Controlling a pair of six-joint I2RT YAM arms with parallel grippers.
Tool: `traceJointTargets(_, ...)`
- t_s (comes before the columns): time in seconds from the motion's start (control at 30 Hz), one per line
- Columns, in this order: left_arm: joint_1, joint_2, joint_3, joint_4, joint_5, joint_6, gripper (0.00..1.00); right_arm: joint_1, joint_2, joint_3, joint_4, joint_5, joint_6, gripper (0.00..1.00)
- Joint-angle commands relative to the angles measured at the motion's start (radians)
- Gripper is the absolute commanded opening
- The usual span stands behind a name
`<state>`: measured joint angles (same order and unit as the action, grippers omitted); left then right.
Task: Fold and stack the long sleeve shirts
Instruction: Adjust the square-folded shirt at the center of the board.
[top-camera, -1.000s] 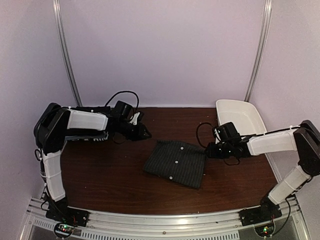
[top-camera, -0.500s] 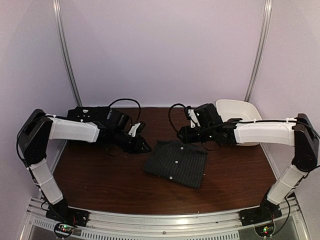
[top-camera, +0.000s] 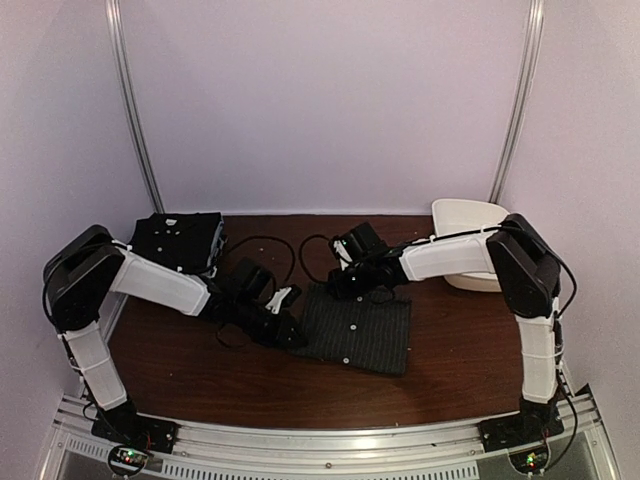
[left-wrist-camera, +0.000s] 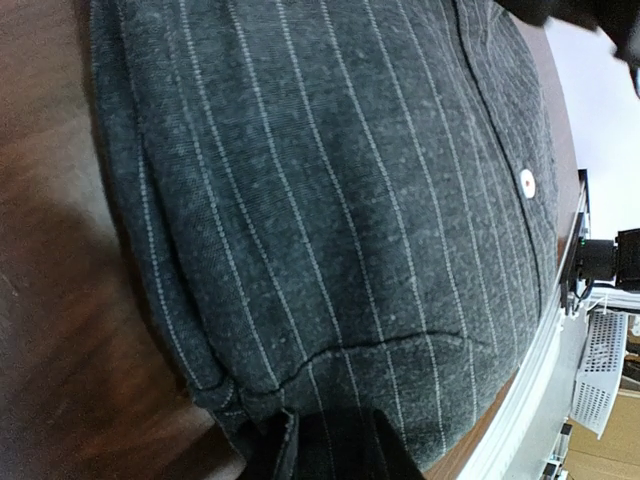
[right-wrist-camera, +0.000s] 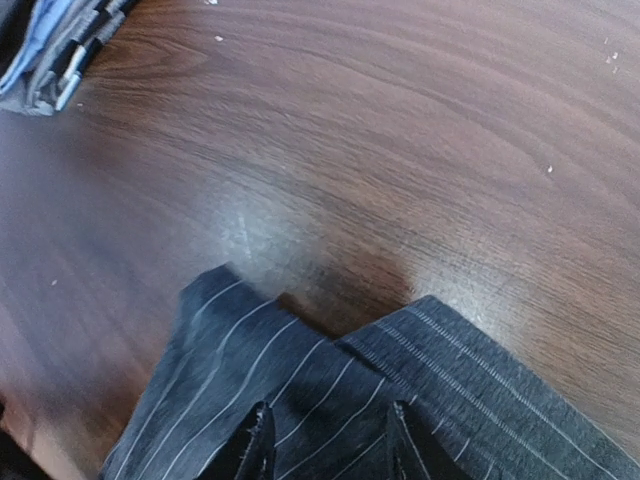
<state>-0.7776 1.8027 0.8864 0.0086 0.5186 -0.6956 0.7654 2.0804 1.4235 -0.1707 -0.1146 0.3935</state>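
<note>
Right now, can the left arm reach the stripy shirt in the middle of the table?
Probably yes. The left gripper sits right at the left edge of the stripy shirt, nothing lies between them, and the right gripper is up at the far edge, out of its way.

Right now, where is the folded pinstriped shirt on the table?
In the top view the pinstriped shirt lies near the table's middle, with the left gripper at its left edge and the right gripper at its far edge.

Cropped, the left tool (left-wrist-camera: 335, 452) perhaps pinches the shirt (left-wrist-camera: 330, 200).
</note>
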Motion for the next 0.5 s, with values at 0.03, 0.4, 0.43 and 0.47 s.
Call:
traceJointTargets(0.03, -0.058, 0.006, -0.031, 0.057, -0.005, -0.049, 0.23, -0.022, 0.092, 0.097, -0.059, -0.007, -0.018, 0.41)
traceJointTargets(0.4, -0.103, -0.155, -0.037, -0.049, -0.134, -0.146, 0.23, 0.005, -0.020, 0.074, -0.096, -0.034, -0.048, 0.47)
traceJointTargets(0.43, -0.103, -0.166, -0.018, -0.074, -0.162, -0.145, 0.23, 0.004, -0.045, 0.076, -0.109, -0.022, -0.059, 0.48)
traceJointTargets(0.47, -0.103, -0.172, 0.006, -0.099, -0.188, -0.143, 0.23, 0.003, -0.072, 0.076, -0.119, -0.016, -0.064, 0.50)
